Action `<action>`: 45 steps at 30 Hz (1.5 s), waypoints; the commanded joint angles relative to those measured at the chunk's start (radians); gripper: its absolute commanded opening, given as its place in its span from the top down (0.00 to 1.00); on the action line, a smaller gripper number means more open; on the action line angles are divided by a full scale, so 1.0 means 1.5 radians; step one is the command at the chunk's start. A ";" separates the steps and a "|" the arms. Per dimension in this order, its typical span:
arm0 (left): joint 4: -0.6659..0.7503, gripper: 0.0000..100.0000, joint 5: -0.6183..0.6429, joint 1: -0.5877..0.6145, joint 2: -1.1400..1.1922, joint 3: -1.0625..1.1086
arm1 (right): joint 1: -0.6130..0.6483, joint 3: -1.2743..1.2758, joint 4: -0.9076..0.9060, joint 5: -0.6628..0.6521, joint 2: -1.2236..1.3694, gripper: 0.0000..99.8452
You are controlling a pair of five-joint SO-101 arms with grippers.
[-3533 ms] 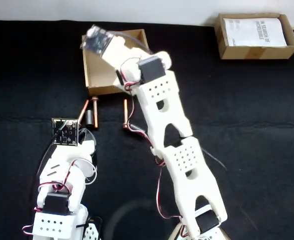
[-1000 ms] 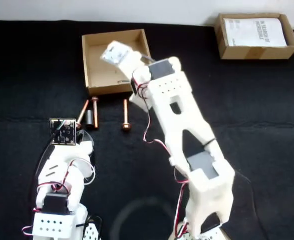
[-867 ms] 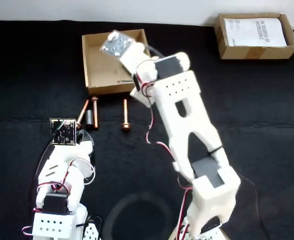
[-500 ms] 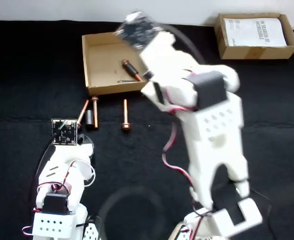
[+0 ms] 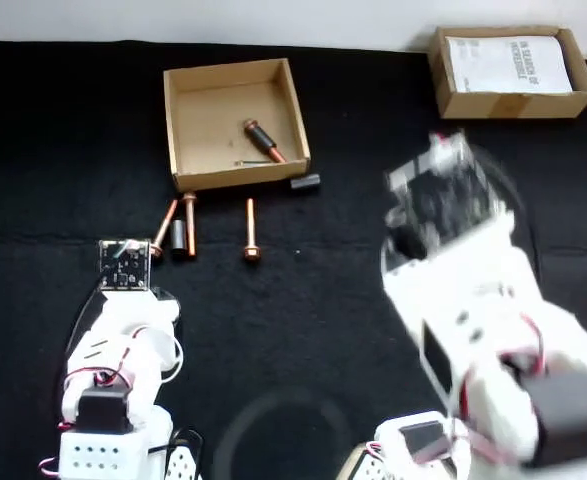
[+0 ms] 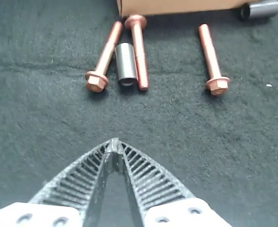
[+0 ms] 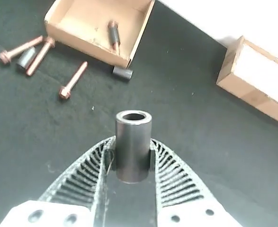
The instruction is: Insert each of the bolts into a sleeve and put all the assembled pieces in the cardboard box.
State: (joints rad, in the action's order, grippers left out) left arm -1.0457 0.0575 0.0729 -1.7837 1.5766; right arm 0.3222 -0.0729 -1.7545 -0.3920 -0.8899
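Firmly, the right gripper [image 7: 131, 163] pinches a smooth grey tubular sleeve [image 7: 133, 144] upright between ribbed jaws. The left gripper [image 6: 114, 142], jaws pressed together, hangs over fuzzy black cloth [image 6: 34, 118] near three coppery hex-flanged bolts [image 6: 139, 52]. One sleeved bolt [image 5: 261, 139] lies in the cardboard box [image 5: 213, 110].

Black cloth tabletop [image 5: 73, 120] — pale wall [image 5: 273, 18] along its far edge, paper-filled carton [image 5: 503, 106] in one corner

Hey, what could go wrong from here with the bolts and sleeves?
The right pincer holds the sleeve with its open end sticking out, so pressing anything into it might tilt it. The loose sleeve lies between two bolts; the left pincer could scatter them grabbing one.
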 commanded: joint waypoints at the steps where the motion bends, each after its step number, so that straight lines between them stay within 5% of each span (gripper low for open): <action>1: -0.004 0.99 -0.049 0.006 0.023 -0.072 | -0.010 0.119 -0.005 0.004 -0.106 0.99; 9: 0.004 0.99 -0.070 -0.022 0.380 -0.342 | -0.015 0.303 0.009 0.007 -0.243 0.99; 18: -0.001 0.99 -0.028 -0.070 0.878 -0.699 | -0.142 0.520 0.097 -0.035 -0.438 0.99; 28: -0.001 0.99 0.024 -0.072 1.256 -0.960 | -0.272 0.730 0.215 -0.116 -0.610 0.99; 37: -0.002 0.99 0.030 -0.071 1.457 -1.119 | -0.285 0.780 0.286 -0.133 -0.605 0.99; 45: -0.023 0.99 0.029 -0.037 1.476 -1.146 | -0.286 0.782 0.285 -0.133 -0.605 0.99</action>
State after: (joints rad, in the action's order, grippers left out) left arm -1.0503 0.0959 -0.0115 0.4549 -0.0944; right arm -0.0967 1.0978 -1.3495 -0.5808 -1.7921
